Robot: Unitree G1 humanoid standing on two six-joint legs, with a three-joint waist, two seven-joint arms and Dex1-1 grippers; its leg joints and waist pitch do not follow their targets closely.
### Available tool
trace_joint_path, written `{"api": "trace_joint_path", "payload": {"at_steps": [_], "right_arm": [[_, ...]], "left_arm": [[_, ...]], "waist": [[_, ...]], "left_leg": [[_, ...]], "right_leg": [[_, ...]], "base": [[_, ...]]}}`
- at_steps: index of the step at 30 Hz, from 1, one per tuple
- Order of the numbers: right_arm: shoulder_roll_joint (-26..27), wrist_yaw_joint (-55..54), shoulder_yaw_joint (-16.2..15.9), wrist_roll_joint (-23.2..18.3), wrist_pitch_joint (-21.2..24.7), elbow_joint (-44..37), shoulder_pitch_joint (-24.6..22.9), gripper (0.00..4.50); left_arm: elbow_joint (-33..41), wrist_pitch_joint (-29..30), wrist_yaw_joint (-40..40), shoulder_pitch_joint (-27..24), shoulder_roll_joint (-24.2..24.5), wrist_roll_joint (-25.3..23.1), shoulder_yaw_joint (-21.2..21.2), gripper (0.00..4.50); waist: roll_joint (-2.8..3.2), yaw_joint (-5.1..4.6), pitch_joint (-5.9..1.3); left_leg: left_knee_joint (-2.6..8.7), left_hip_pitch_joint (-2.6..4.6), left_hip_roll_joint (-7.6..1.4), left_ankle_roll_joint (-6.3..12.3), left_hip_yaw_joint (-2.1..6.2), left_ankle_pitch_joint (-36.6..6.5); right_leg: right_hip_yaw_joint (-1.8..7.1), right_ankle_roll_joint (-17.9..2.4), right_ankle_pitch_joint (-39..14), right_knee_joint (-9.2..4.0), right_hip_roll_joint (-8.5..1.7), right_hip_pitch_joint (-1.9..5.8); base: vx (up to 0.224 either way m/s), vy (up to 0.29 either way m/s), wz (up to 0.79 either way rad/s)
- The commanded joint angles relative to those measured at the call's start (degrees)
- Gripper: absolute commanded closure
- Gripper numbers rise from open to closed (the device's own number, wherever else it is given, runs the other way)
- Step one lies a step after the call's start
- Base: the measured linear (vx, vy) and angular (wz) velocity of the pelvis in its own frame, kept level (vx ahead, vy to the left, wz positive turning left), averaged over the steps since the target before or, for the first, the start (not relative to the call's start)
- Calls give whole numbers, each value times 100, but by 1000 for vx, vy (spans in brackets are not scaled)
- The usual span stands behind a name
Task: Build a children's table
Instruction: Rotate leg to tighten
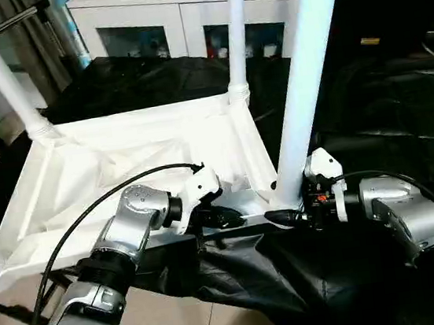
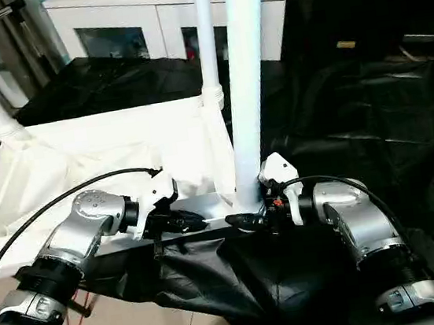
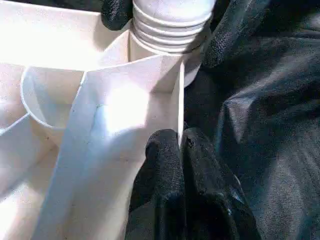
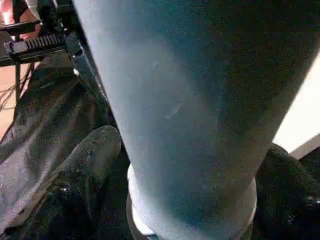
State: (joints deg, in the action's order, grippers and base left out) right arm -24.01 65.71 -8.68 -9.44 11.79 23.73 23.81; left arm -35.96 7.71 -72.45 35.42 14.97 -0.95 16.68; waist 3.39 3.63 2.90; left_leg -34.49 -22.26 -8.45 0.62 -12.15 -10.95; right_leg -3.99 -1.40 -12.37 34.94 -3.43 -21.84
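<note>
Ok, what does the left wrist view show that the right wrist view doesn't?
Left wrist view: the left gripper shut on the tabletop's thin edge wall, with the ribbed underside beside it. Right wrist view: the leg's smooth shaft up close, the right gripper open around it, and a strip of floor. Both: the leg's base at the tabletop's corner, the right gripper's fingers on either side of it, and the black cloth.
</note>
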Motion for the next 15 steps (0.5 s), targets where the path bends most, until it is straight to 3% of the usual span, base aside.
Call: {"api": "trace_joint_path", "payload": {"at_steps": [1, 8, 15], "right_arm": [[104, 109, -286, 6, 143, -142, -41, 65], [50, 192, -266, -82, 378, -337, -92, 5], [102, -19, -294, 32, 224, -366, -131, 2]], "left_arm": [[299, 18, -183, 20, -176, 117, 216, 450], [453, 66, -237, -42, -108, 145, 224, 450], [606, 152, -102, -137, -128, 185, 190, 450]], "waist": [[-69, 7, -334], [-78, 20, -357], [-70, 10, -349]], "left_leg": [[442, 154, -624, 273, 325, -1187], [385, 111, -598, 530, 309, -798], [394, 125, -600, 449, 312, -918]], "right_leg": [[363, -1365, -1006, -452, -665, 195], [339, -1407, -587, -420, -663, 224], [344, -1395, -774, -439, -666, 218]], "base": [[0, 0, 0], [0, 0, 0], [0, 0, 0]]}}
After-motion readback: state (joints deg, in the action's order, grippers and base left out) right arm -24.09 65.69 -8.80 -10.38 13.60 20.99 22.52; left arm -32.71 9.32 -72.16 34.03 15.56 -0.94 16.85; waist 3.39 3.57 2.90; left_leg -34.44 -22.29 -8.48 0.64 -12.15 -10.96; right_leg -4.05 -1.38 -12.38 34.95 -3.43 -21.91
